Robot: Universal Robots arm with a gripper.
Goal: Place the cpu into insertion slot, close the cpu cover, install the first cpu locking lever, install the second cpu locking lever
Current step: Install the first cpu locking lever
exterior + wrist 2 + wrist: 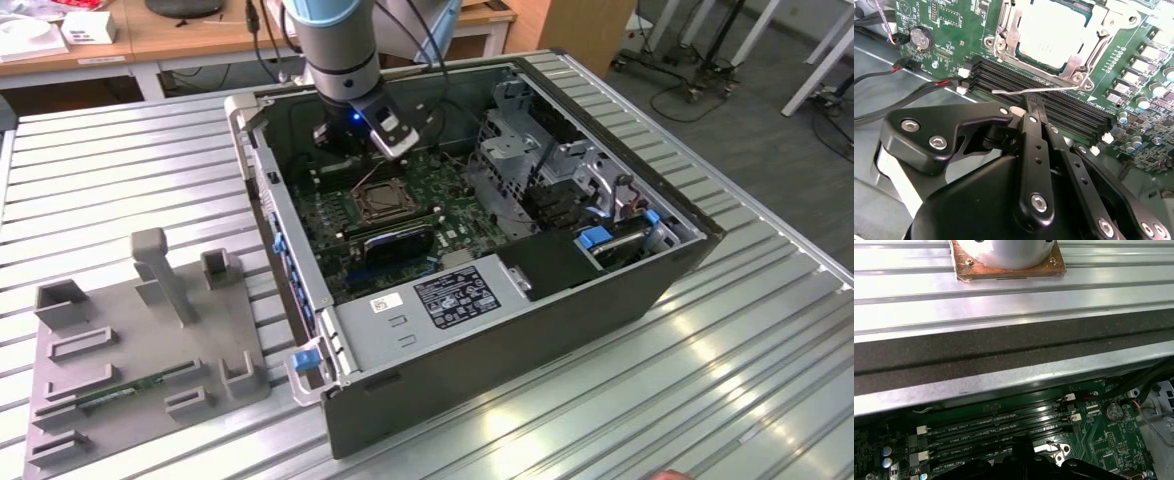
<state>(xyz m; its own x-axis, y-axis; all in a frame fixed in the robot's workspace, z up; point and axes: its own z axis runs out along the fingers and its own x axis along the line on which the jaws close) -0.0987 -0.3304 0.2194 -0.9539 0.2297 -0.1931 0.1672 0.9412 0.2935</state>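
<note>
Silvery wire locking lever (pixel 1054 89) lay crosswise at the tips of the black fingers (pixel 1030 135) (pressed together, gripping nothing visibly), at a slant over the long black memory slots (pixel 1074 112), just short of the dull silvery-tan cpu (pixel 1054 35) seated under its metal frame cover (pixel 1009 22).

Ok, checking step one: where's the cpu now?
In the second wrist view, the flat square silvery cpu lies inside the silvery metal frame on the green motherboard, beside the long black memory slots.

Ribbed metal table (pixel 747 380) under bright light; wooden desks (pixel 200 40) behind, grey floor (pixel 747 90) beyond.
</note>
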